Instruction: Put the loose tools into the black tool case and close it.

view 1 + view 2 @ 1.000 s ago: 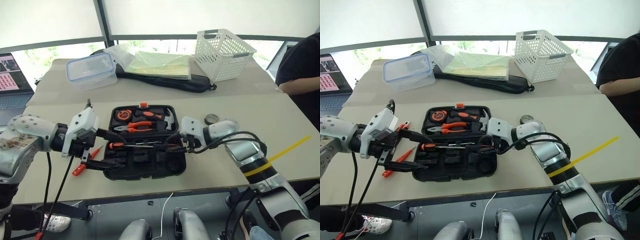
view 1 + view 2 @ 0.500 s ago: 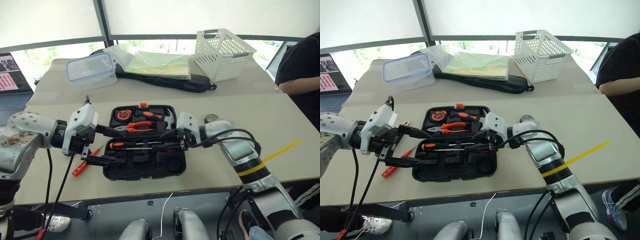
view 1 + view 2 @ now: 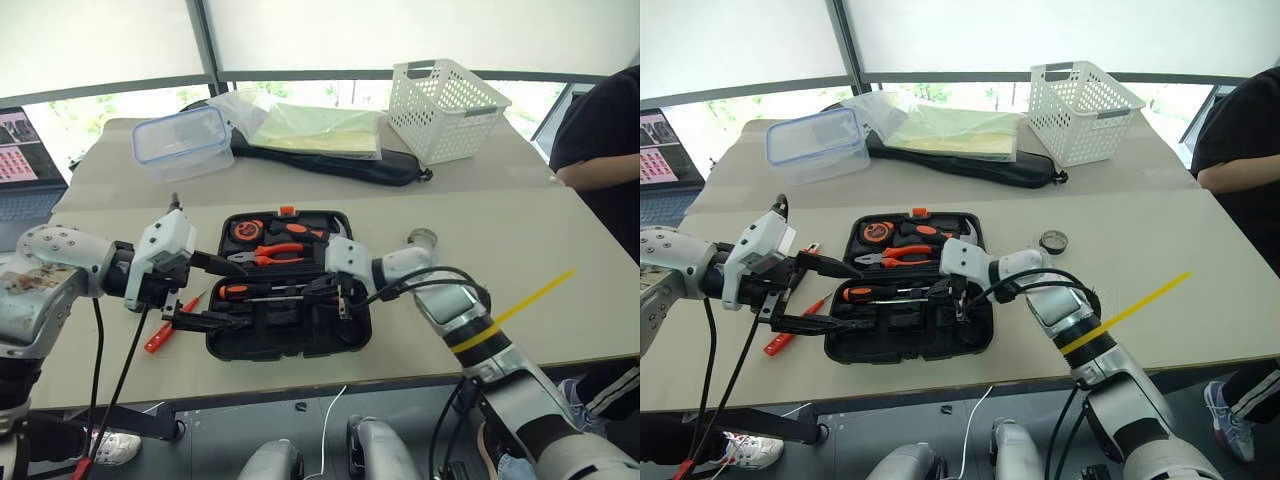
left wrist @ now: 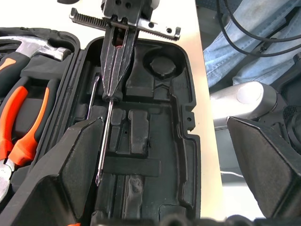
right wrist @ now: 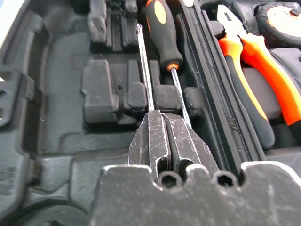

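**Ana:** Right wrist view has the right gripper (image 5: 162, 127) with its black fingers pressed together, a thin steel shaft running out from between the tips. Is it pinching that screwdriver (image 4: 104, 136)?

**Ben:** It looks so, though I can't be sure the shaft is truly clamped and not just lying under the tips. Beside it lies a second screwdriver (image 5: 162, 30), orange-and-black handle, already in the black tool case (image 3: 290, 335), which sits open on the table (image 3: 500, 230).

**Ana:** And the left gripper (image 3: 215, 290)?

**Ben:** Spread wide, holding nothing, its fingers (image 4: 68, 169) straddling the case's left end.

**Ana:** What could go wrong?

**Ben:** The grip is on a slick, narrow shaft. If the tool isn't lined up with its recess, pushing down may make it swivel or slip out and land across the moulded ridges. Then the lid won't shut flat.

**Ana:** Anything else?

**Ben:** A slim orange tester screwdriver (image 3: 165, 328) lies on the table just left of the case, near the left arm's cables (image 3: 120, 370); a sweep of that arm could knock it off. The small tape roll (image 3: 422, 239) sits apart on the right, waiting too.
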Motion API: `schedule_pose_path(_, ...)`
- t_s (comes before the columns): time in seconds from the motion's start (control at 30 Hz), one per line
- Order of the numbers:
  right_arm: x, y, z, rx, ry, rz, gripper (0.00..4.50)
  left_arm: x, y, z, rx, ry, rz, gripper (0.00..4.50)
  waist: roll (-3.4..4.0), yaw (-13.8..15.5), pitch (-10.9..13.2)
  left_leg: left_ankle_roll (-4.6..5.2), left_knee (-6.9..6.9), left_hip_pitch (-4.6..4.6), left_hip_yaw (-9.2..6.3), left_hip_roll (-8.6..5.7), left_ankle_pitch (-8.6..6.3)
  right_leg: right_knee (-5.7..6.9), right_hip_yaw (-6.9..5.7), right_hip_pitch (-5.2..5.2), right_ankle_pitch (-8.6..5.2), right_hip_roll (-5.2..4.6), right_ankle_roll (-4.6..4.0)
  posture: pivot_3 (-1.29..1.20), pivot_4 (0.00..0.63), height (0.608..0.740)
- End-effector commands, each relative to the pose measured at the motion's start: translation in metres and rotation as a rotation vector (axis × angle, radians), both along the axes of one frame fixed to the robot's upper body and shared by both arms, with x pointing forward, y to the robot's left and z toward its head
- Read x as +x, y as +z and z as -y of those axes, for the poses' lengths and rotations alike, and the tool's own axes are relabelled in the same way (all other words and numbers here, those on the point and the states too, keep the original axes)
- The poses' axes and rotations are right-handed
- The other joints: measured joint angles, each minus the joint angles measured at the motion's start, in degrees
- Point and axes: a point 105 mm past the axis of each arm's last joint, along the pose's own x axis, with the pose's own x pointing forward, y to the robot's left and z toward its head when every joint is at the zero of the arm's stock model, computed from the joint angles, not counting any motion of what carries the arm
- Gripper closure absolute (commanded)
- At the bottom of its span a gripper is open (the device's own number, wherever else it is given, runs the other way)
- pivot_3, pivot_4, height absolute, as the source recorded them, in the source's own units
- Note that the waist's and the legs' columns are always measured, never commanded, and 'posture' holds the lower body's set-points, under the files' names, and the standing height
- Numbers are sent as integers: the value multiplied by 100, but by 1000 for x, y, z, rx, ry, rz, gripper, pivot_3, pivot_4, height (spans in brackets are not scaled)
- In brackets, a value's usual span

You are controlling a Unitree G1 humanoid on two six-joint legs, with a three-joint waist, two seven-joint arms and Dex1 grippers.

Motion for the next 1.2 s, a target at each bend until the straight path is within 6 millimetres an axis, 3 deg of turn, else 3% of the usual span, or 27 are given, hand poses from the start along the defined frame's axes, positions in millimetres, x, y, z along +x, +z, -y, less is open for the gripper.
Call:
schedule_pose_path(0.03,-6,-20,6,-66,-2,-57,4467,-3,3,0,1,1,34,0,-1,0,-7,0,0,2,0,0,0,0,0,3,0,0,0,0,150,740)
schedule_pose_path(0.17,-6,23,-6,119,11,-33,4467,-3,-1,-7,5,53,37,0,0,-1,-8,0,-1,2,0,0,0,-1,1,4,0,0,0,0,150,740)
schedule_pose_path(0.23,-4,55,-8,250,0,-18,4467,0,-1,-14,-9,124,52,0,1,-1,-6,0,-2,-6,-1,1,0,0,0,-4,0,3,0,0,150,740)
schedule_pose_path(0.37,-15,101,9,421,9,-74,4467,-1,-3,-47,-25,359,71,0,3,-23,-5,0,-6,-21,0,1,0,2,1,-25,1,2,-1,0,150,740)
schedule_pose_path(0.43,-32,112,22,453,61,-132,3913,-10,-9,-69,-26,487,60,0,4,-23,-5,0,-19,-20,0,0,0,2,-3,-26,1,4,-1,0,150,740)
schedule_pose_path(0.57,-70,114,46,404,174,-175,2717,-40,-29,-112,-12,733,35,0,4,0,-4,0,-51,-18,-4,3,0,-3,-15,-36,1,9,0,0,150,740)
schedule_pose_path(0.7,-86,113,59,383,189,-195,1385,-67,-46,-143,58,921,31,0,3,24,-4,0,-51,-24,3,3,-2,-18,-13,-34,0,1,0,0,150,740)
schedule_pose_path(0.77,-90,112,62,377,180,-197,574,-74,-52,-146,86,946,22,0,3,46,-3,1,-47,-12,6,6,-3,-46,-4,-9,0,-5,1,0,150,740)
schedule_pose_path(0.83,-92,111,63,377,165,-191,63,-69,-57,-140,103,932,10,0,2,94,-3,5,-48,5,3,8,-12,-47,2,16,-2,-9,4,0,150,740)
schedule_pose_path(1.0,-92,111,61,385,145,-180,63,-45,-62,-126,150,911,-18,0,-1,208,-4,8,-43,57,-9,11,-13,-45,-2,82,-29,-7,48,0,150,740)
schedule_pose_path(1.1,-90,113,61,390,122,-159,63,-35,-70,-112,198,842,-112,0,-2,177,-5,12,-44,67,-9,10,-9,-35,0,83,-24,-4,41,0,150,740)
schedule_pose_path(1.2,-91,113,61,392,108,-150,63,-19,-80,-113,261,869,-148,0,-1,153,-5,9,-50,68,-4,5,-10,-20,-2,62,-5,-3,8,0,150,740)
